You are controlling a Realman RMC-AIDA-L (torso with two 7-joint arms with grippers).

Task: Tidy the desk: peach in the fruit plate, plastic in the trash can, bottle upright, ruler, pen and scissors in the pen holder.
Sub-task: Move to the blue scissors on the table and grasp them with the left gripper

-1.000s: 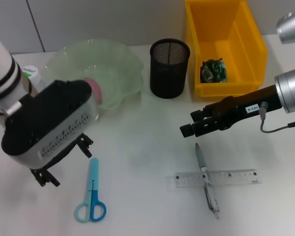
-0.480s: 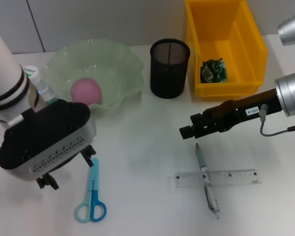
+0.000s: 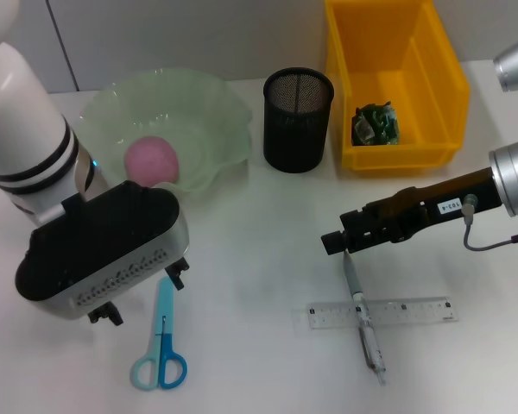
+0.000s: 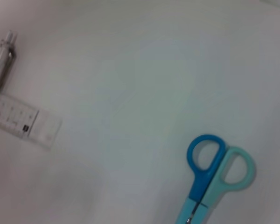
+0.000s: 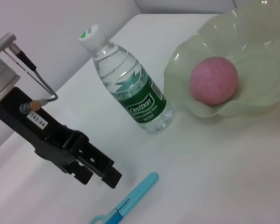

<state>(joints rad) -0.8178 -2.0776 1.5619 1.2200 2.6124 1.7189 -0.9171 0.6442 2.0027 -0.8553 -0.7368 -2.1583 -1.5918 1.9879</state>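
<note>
- Done, as I judge it: the peach (image 3: 148,159) lies in the plate (image 3: 209,103) at the upper left of the head view; a crumpled piece of plastic (image 3: 375,123) lies in the trash can (image 3: 440,78) at the upper right; the bottle (image 5: 128,86) stands upright on the surface (image 3: 259,259) just beside the plate, as the right wrist view shows.
- Left to do: the scissors (image 3: 161,345), at the lower left, lie flat and closed on the surface; the pen (image 3: 361,315) lies across the ruler (image 3: 414,312) at the lower right. None of the three is in the holder (image 3: 298,121), which stands at top centre between plate and trash can and looks empty.
- Left gripper (image 5: 99,170): low over the surface just beside the scissors' blade end, holding nothing; the fingers are wide open.
- Right gripper (image 3: 332,242): just above the pen's dark tip, fingers wide open, nothing in them.
- Count: one peach, one plate, one trash can, one piece of plastic, one bottle, one holder, one pair of scissors, one pen, one ruler, two grippers.
</note>
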